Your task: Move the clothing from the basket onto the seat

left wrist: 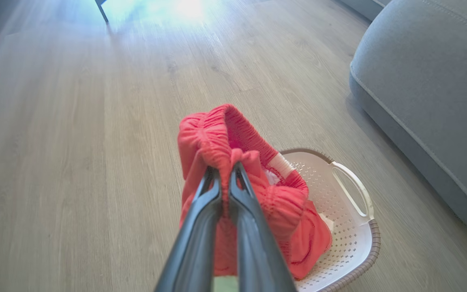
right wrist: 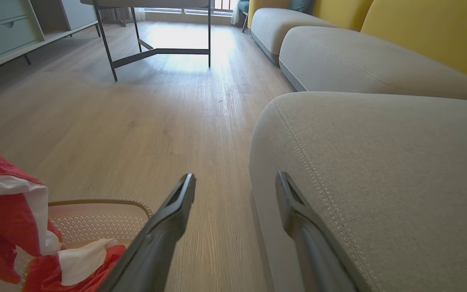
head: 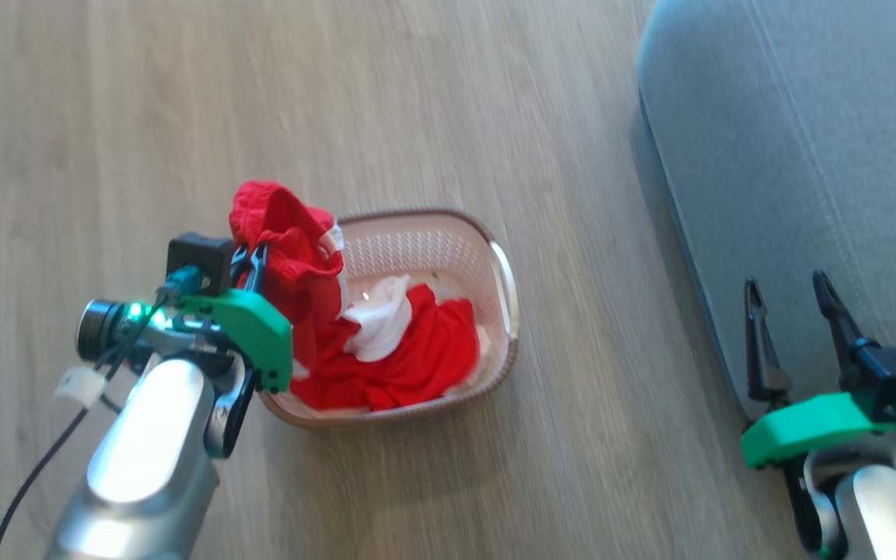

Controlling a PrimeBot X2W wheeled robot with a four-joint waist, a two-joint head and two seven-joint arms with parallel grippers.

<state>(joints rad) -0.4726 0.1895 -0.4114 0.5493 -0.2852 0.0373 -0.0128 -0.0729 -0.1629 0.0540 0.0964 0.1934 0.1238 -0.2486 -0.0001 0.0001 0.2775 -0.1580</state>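
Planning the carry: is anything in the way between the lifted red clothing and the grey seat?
Nothing visible: bare floor separates the clothing and basket from the seat. The open right gripper hovers at the seat's edge, possibly near the path.

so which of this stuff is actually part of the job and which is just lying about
Part of the job:
clothing, one piece pinched in the left gripper, the rest in the basket
seat
right gripper, open near the seat's edge

Just there:
floor
dark-framed table
drawer unit
yellow back cushions
further grey cushion
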